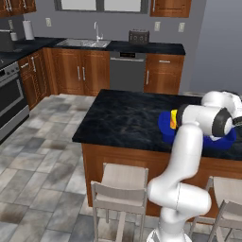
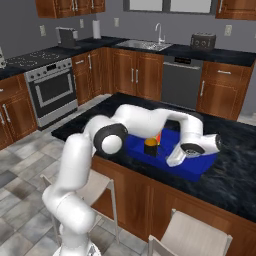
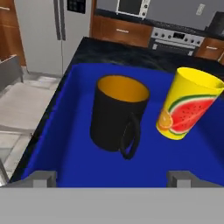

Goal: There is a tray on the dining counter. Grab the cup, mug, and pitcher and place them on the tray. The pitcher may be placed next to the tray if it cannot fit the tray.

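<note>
The black mug (image 3: pixel 114 114) with its orange-yellow inside stands upright on the blue tray (image 3: pixel 65 131), handle turned toward my hand. Beside it on the tray stands the yellow cup (image 3: pixel 188 105) with a watermelon picture. My gripper (image 3: pixel 112 179) is open and empty, a short way back from the mug, fingertips (image 3: pixel 41 178) spread wide over the tray's near end. From the right base view the gripper (image 2: pixel 173 159) hovers low over the tray (image 2: pixel 200 169), just right of the mug (image 2: pixel 150 146). The tray (image 1: pixel 164 126) lies on the dining counter (image 1: pixel 123 113). The pitcher is out of view.
Stools (image 1: pixel 120 189) stand along the island's near side, one of them (image 2: pixel 195 235) at the lower right. The wall counter with sink (image 1: pixel 85 43) and the stove (image 2: pixel 52 90) lie beyond open floor. A fridge (image 3: pixel 43 30) stands past the counter's end.
</note>
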Tool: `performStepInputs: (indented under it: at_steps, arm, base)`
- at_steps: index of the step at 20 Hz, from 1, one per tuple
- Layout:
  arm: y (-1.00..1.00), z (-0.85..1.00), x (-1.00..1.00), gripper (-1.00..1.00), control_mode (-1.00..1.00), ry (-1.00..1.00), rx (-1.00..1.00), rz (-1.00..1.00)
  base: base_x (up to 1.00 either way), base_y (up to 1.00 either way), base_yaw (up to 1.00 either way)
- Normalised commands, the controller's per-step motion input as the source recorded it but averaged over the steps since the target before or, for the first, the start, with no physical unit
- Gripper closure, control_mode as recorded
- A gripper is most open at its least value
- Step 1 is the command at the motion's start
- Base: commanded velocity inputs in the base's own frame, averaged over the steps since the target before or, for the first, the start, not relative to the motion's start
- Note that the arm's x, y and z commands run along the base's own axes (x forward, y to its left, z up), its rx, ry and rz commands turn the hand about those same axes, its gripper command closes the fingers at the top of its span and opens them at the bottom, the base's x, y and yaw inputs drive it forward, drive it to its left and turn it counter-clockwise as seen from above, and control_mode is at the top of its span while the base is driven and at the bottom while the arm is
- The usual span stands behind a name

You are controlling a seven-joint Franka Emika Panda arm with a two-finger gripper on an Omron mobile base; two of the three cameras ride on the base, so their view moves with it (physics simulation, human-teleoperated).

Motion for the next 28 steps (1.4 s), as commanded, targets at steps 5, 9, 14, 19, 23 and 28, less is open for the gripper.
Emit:
performStepInputs:
  at_steps: [5,9,14,19,23,28]
  arm:
    - [0.26,0.69,-0.95,-1.0,-1.0,-0.28,-0.17,0.0]
    - [0.57,0.82,-0.82,-1.0,-1.0,-0.34,-0.25,0.0]
    - [0.76,0.78,-0.55,-1.0,-1.0,-0.23,-0.27,-0.04]
    - [0.91,0.63,-0.3,-1.0,-1.0,-0.05,-0.26,-0.18]
    - [0.84,0.42,-0.2,-1.0,-1.0,0.0,-0.32,-0.12]
    - [0.64,0.17,-0.32,-1.0,-1.0,-0.06,-0.49,0.02]
  base:
    - [0.0,0.0,0.0]
    - [0.0,0.0,0.0]
    - [0.0,0.0,0.0]
    - [0.0,0.0,0.0]
    - [0.0,0.0,0.0]
    - [0.0,0.0,0.0]
